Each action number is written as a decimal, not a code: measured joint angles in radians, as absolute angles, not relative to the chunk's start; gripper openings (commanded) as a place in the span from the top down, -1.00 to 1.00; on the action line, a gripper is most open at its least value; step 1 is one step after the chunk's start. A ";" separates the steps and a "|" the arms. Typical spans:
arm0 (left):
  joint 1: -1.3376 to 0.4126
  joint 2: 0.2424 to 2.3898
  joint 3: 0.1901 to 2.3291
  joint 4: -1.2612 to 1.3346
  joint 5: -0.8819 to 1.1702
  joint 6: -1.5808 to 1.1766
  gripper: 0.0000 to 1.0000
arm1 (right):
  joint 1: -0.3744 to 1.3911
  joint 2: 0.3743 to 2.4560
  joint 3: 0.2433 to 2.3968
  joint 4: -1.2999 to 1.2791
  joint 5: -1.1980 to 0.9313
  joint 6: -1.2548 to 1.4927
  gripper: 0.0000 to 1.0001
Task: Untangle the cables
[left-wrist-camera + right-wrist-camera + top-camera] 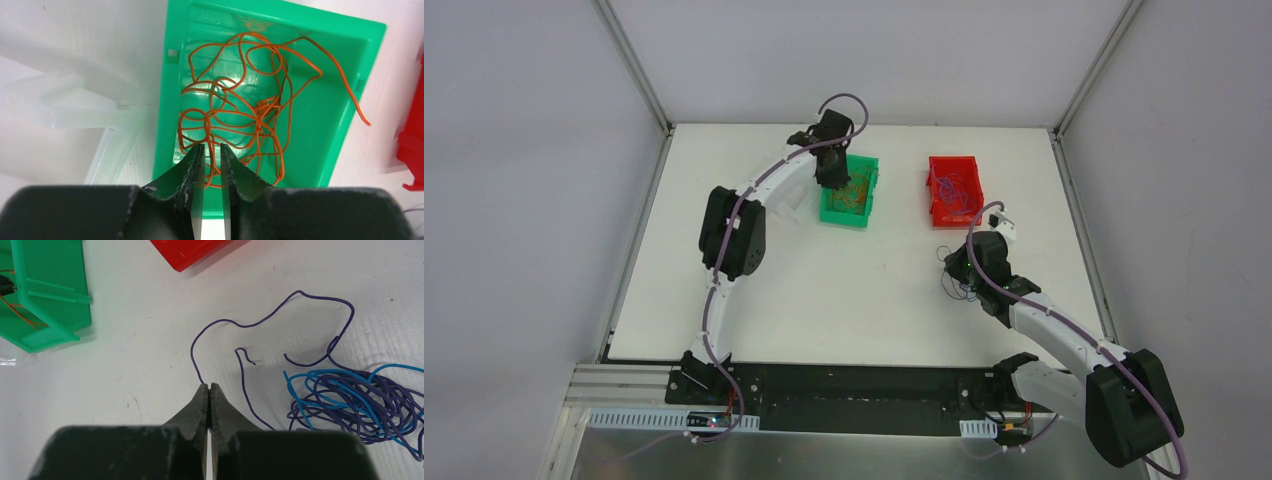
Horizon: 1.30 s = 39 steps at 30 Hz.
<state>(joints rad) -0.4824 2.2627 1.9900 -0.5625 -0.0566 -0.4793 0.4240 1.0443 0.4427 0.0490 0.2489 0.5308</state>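
The left gripper (212, 147) hangs over the green plastic bin (165, 100) with its jaws a sliver apart. 1 strand of the thin orange wires (260, 107) runs through the gap, seemingly unpinched. That heap lies loose on the bin floor straight ahead. Further right, the red plastic bin (951, 161) holds more blue and purple strands. The right gripper (208, 386) is the nearer arm to the unsorted work. Its jaws are closed on the end of 1 dark purple wire (300, 292), which loops ahead and right into the blue-and-purple tangle (350, 400) on the white table (125, 365) (just right of the fingers). Pulling left, away from it, looks unobstructed.
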 measured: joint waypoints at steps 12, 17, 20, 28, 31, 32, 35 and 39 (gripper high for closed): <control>-0.480 1.891 1.851 -0.580 -0.031 -0.396 -0.80 | 0.442 1.077 0.449 0.046 0.191 0.499 1.00; -0.480 1.610 1.672 -0.574 -0.069 -0.381 -0.95 | 0.532 1.108 0.500 0.044 0.143 0.471 1.00; -0.480 1.458 1.546 -0.570 -0.104 -0.392 -0.96 | 0.624 1.161 0.561 0.045 0.130 0.466 1.00; -0.476 1.118 1.219 -0.586 -0.191 -0.460 -0.96 | 0.879 1.396 0.893 0.033 0.130 0.442 0.64; -0.476 1.027 1.139 -0.587 -0.195 -0.473 -0.95 | 0.924 1.416 0.979 0.033 0.123 0.425 -0.28; -0.476 1.001 1.113 -0.588 -0.193 -0.480 -0.96 | 0.929 1.409 0.992 0.034 0.123 0.418 -0.39; -0.476 0.965 1.058 -0.588 -0.176 -0.503 -0.98 | 0.922 1.355 0.987 0.011 0.138 0.399 -0.46; -0.482 0.997 1.015 -0.576 -0.125 -0.537 -0.98 | 0.878 1.224 0.928 -0.067 0.169 0.394 -0.47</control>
<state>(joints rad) -0.4824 0.9974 1.0149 -0.5762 -0.1246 -0.5365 0.8783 1.2240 0.9279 -0.0669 0.1692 0.3939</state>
